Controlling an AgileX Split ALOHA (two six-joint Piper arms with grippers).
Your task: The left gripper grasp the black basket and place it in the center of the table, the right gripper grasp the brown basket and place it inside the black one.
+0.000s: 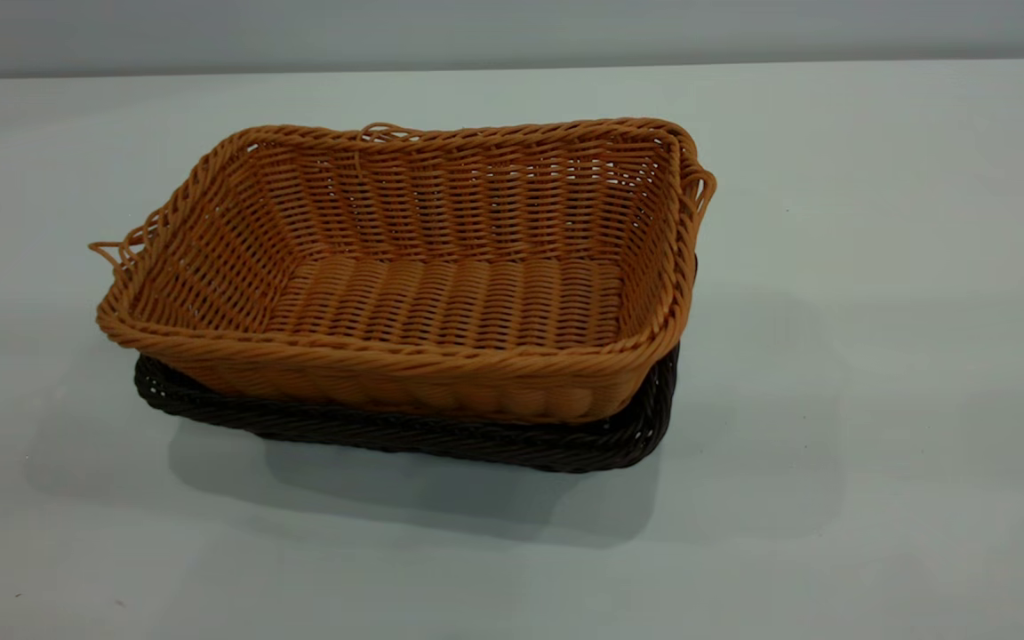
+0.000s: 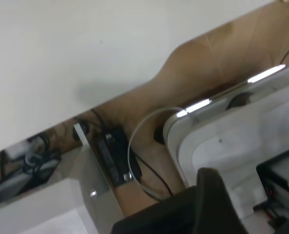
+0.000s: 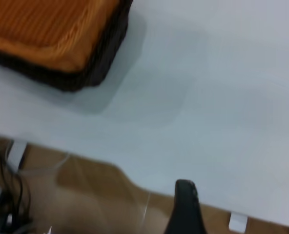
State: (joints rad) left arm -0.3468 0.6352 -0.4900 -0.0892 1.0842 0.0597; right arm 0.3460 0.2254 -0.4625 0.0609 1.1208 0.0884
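Exterior view, largest to smallest. Table (image 1: 876, 267): plain white-grey top, fills nearly the whole pic. Brown basket (image 1: 441, 293): orange-tan wicker, sits nested inside the black basket (image 1: 441, 440), approx. mid-table; only the dark rim and a strip of the near wall show beneath it. Brown one sits slightly skewed w/ its rim riding above the dark rim, so not fully sunk in. No arm or gripper appears in this view.

Progress (judged): both placements look done, black basket centred and brown one inside it. Nothing left but pulling both arms clear, which seems mostly finished too.

Right wrist view: stacked baskets, brown basket (image 3: 47, 29) over black basket (image 3: 100, 63), lie well apart from the right gripper (image 3: 186, 209); bare table (image 3: 222, 97) between them, and the cam looks past the table edge. One dark finger shows, holding nothing; open vs closed: cannot tell.

Left wrist view: left gripper (image 2: 213, 204) is off past the table (image 2: 86, 48) edge, baskets not visible. Only a dark part shows; finger state: cannot tell.
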